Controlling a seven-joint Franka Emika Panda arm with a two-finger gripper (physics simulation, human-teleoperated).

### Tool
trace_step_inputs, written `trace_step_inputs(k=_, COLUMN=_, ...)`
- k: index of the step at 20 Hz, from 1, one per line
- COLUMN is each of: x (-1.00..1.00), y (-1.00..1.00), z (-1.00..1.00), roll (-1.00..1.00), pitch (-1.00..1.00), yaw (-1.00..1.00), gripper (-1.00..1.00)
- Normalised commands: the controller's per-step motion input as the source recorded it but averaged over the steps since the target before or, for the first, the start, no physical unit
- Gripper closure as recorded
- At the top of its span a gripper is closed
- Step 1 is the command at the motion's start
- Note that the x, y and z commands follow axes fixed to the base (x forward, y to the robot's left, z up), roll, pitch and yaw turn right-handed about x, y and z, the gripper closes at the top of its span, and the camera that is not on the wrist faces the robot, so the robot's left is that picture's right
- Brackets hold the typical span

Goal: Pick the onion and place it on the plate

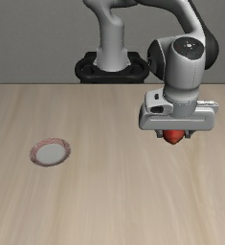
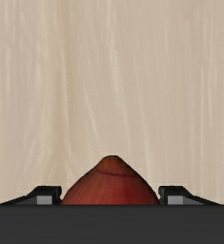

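End effector (image 1: 171,135) closed on onion (image 2: 110,181), fingers touching both sides, near worktop (image 1: 114,196) edge at exterior view's right. Plate (image 1: 50,152) well apart, toward opposite edge. Step, likely: grasp secured. Next: carry across, lower onto plate, release.

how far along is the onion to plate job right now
Done: the gripper is shut on the onion, with a finger against each side, so the grasp looks made. In hand: the onion is held at the exterior view's right, off the table. Left: carrying it to the plate, which holds nothing yet, and releasing.
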Motion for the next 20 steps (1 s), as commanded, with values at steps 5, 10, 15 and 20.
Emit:
trace_step_inputs(k=5, x=0.00, y=-1.00, z=0.00, roll=0.00, pitch=0.00, yaw=0.00, gripper=1.00)
trace_step_inputs(k=10, x=0.00, y=-1.00, z=0.00, roll=0.00, pitch=0.00, yaw=0.00, gripper=1.00)
trace_step_inputs(k=15, x=0.00, y=-1.00, z=0.00, roll=0.00, pitch=0.00, yaw=0.00, gripper=1.00)
trace_step_inputs(k=20, x=0.00, y=-1.00, z=0.00, roll=0.00, pitch=0.00, yaw=0.00, gripper=1.00)
